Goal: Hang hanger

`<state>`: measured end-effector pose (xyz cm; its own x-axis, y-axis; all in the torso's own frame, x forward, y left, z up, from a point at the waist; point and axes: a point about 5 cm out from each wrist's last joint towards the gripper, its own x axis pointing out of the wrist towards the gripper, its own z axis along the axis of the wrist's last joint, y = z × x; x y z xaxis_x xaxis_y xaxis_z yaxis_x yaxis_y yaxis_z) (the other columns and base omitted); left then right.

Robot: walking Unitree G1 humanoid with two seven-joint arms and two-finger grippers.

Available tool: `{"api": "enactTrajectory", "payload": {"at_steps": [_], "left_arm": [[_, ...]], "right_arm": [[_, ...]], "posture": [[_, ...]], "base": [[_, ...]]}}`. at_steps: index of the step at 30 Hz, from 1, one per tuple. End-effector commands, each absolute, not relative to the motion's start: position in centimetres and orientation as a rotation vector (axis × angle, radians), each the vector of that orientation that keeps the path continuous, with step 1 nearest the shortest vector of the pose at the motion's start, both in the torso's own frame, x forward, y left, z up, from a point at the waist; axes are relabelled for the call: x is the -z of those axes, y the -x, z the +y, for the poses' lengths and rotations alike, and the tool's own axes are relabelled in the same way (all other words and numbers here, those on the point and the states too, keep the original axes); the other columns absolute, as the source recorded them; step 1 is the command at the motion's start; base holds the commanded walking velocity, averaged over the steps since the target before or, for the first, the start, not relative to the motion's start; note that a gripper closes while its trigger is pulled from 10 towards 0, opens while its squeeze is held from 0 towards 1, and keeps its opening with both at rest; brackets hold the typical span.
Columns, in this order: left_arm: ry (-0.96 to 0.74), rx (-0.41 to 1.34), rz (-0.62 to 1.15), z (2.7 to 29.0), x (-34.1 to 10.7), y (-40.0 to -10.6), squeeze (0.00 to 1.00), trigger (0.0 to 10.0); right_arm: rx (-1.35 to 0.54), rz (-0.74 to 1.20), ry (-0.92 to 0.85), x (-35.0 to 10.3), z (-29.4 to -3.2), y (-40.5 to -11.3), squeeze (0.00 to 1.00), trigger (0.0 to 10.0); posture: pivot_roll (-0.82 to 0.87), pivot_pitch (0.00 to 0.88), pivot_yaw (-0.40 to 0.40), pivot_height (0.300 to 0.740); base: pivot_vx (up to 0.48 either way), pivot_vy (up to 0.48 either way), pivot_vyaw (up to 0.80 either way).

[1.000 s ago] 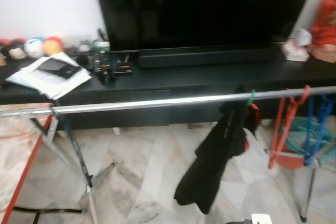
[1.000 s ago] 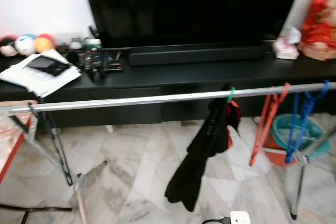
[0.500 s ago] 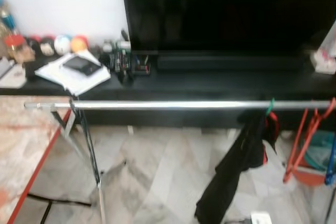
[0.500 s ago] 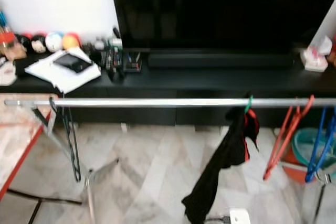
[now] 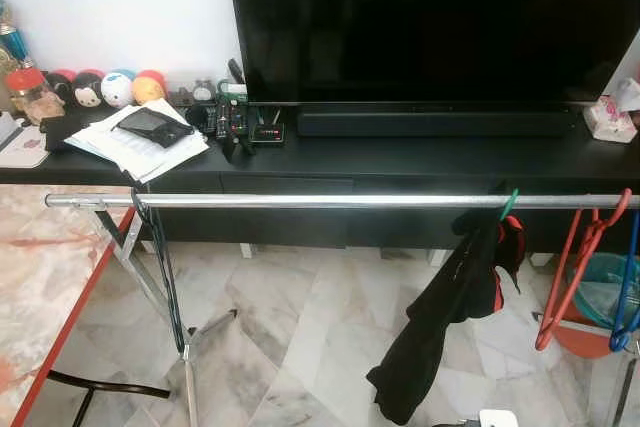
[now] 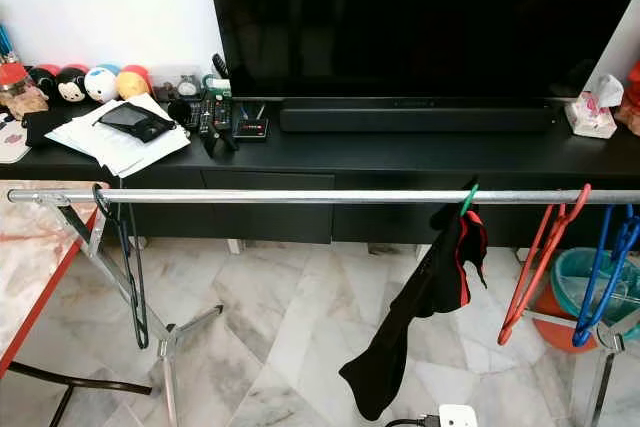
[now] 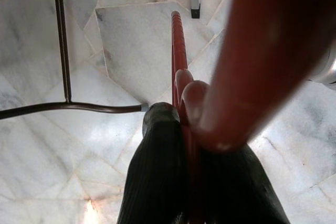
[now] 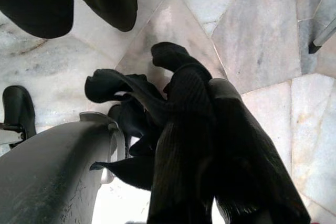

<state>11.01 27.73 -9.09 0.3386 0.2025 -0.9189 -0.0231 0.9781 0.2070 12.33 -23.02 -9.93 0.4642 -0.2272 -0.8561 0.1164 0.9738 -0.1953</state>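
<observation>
While the rail (image 6: 300,196) spans the scene before the TV stand (image 6: 400,162), a teal basket (image 6: 585,282) sits on the floor at right; I cannot tell what it holds. The left gripper (image 7: 181,124) pinches a red hanger (image 7: 178,51) between pressed fingers (image 7: 157,166), above the tiles. The right gripper (image 8: 205,145) clamps black cloth (image 8: 121,90). On the rail hang a black hanger (image 6: 130,267), a garment (image 6: 420,317), red and blue hangers (image 6: 540,257). Since half a second ago the view has steadied and sharpened.
</observation>
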Motion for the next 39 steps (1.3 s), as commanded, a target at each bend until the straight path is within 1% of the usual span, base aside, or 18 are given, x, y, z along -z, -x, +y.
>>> {"api": "enactTrajectory", "payload": {"at_steps": [1,12,39], "left_arm": [[-0.169,-0.143,1.226,27.84,9.11,-10.8,0.0,10.0],[-0.172,-0.139,1.227,27.86,9.1,-10.78,0.0,10.0],[-0.168,-0.132,1.228,27.59,9.23,-10.68,0.0,10.0]], "right_arm": [[0.221,1.061,0.105,9.87,-23.04,-12.52,0.0,10.0],[0.224,1.059,0.101,9.87,-22.99,-12.54,0.0,10.0],[0.224,1.058,0.097,9.88,-22.95,-12.53,0.0,10.0]], "posture": [[0.08,0.0,0.003,0.732],[0.09,0.0,0.004,0.732],[0.09,0.0,0.006,0.732]], "base": [[0.0,0.0,0.0],[-0.233,0.0,0.0],[-0.293,0.0,0.0]]}}
